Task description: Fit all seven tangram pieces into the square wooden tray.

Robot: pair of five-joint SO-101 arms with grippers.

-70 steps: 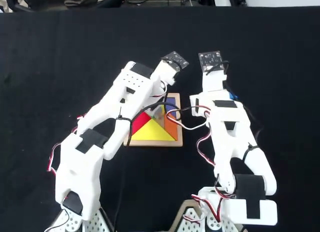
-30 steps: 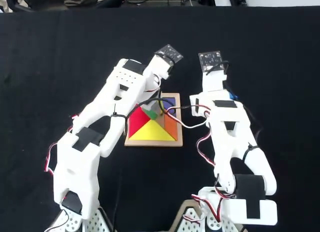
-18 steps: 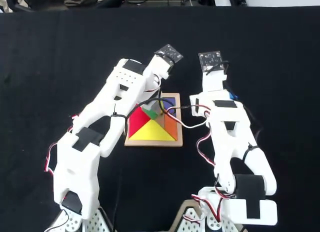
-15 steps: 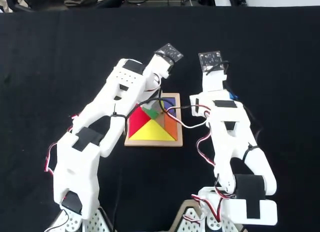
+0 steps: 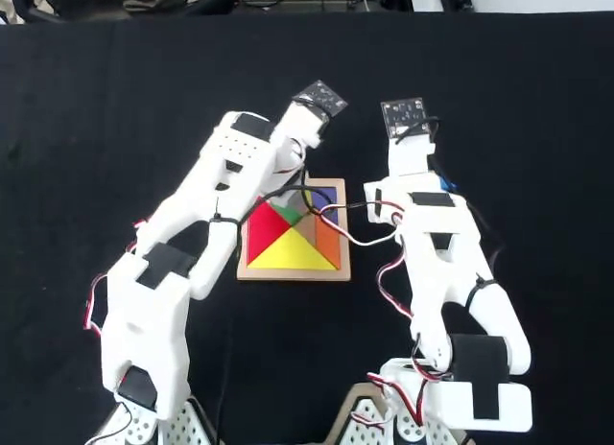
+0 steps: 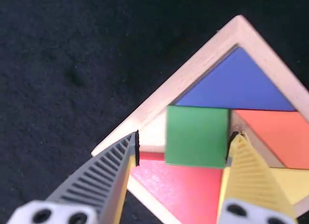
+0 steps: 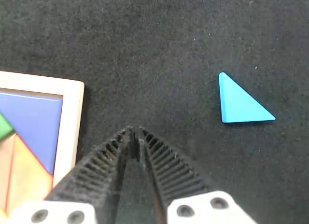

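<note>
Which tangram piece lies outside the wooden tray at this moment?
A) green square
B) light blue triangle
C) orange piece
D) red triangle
B: in the right wrist view the light blue triangle lies on the black cloth, well apart from the rim of the wooden tray.

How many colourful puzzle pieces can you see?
6. Five in the wooden tray: red triangle, yellow triangle, orange piece, blue triangle, and green square between the fingers of the left gripper. One light blue triangle lies on the table outside it. An arm may hide more.
</note>
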